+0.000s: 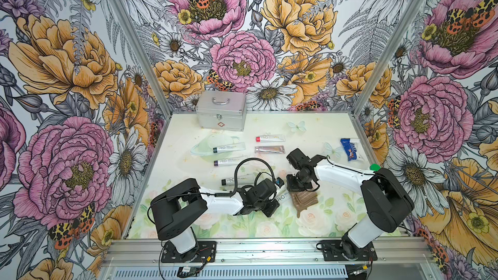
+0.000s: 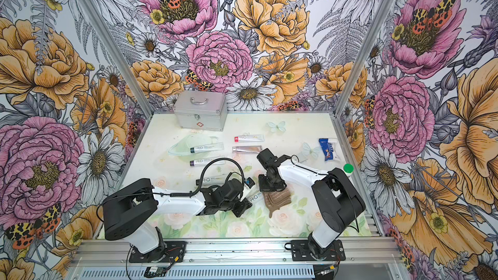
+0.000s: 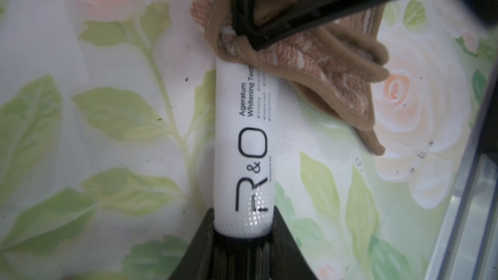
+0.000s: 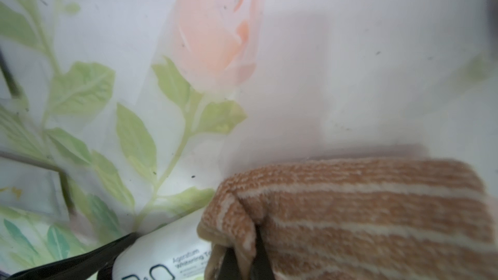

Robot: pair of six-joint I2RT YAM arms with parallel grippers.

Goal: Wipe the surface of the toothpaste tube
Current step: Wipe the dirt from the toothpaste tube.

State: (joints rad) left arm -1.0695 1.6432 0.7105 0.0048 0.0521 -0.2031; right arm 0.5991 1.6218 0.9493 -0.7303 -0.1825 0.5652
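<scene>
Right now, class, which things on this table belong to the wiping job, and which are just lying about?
In use: held tube, cloth, left hand, right hand.

Lying about: case, red-capped tube, copper tube, teal-capped tube, purple-capped tube, black-capped tube, blue packet, green-capped bottle.

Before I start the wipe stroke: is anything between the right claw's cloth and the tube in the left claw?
Nothing visible is in the way. The right claw holds the cloth against one end of the toothpaste tube, while the left claw grips its other end. The printed stretch between them is bare.
</scene>
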